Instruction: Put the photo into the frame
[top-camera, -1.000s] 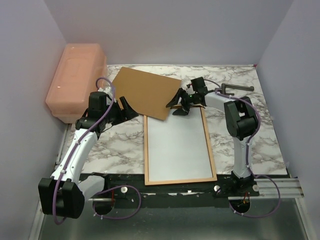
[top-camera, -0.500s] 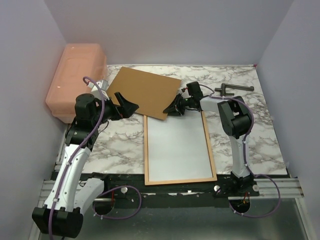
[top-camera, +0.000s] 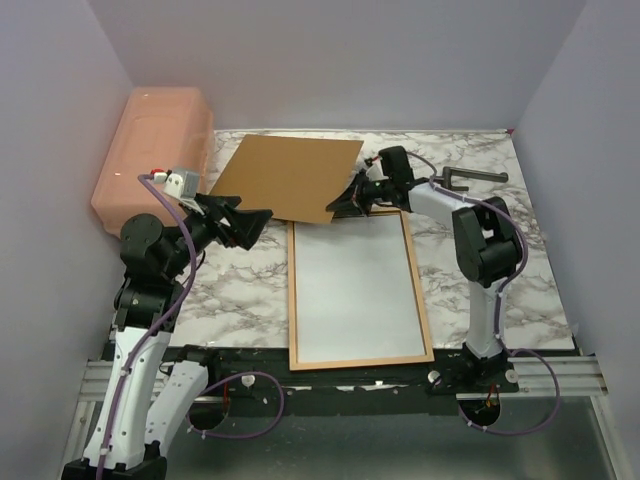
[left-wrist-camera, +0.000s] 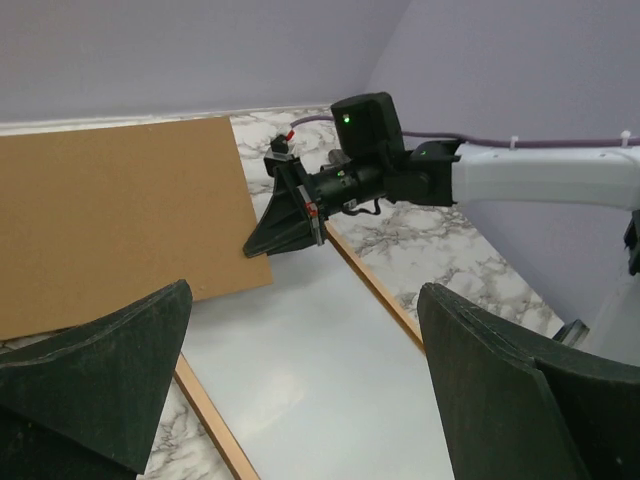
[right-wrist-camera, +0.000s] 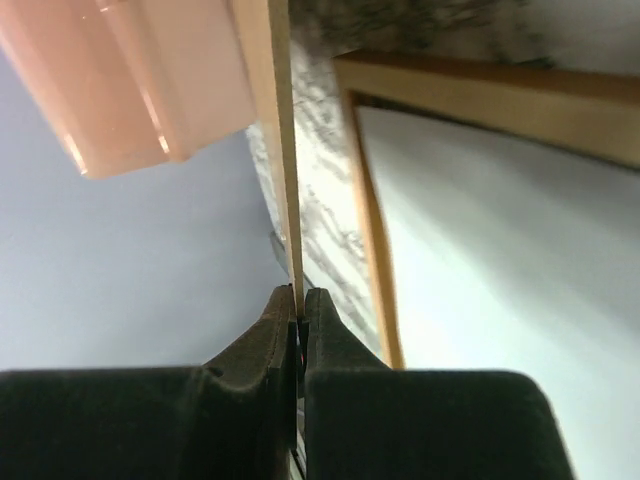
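Observation:
The frame (top-camera: 291, 300) lies flat on the marble table, its thin orange-brown border round a pale grey-white sheet (top-camera: 355, 290). No colour print shows; the photo is out of view. A plain brown backing board (top-camera: 285, 178) sits behind the frame, and my right gripper (top-camera: 345, 203) is shut on its right corner. In the right wrist view the fingers (right-wrist-camera: 298, 295) pinch the board's thin edge (right-wrist-camera: 283, 150), with the frame border (right-wrist-camera: 372, 250) beside it. My left gripper (top-camera: 255, 222) hangs open left of the frame, holding nothing. Its wrist view looks between the fingers (left-wrist-camera: 305, 300) at the frame (left-wrist-camera: 372, 282), the board (left-wrist-camera: 110, 220) and the right gripper (left-wrist-camera: 275, 240).
A pink plastic box (top-camera: 150, 150) stands at the back left, against the wall. A dark metal tool (top-camera: 470, 179) lies at the back right of the table. Grey walls close in both sides and the rear.
My right gripper has shut on the board's corner and lifted it a little. My left arm has risen, its gripper opened wide.

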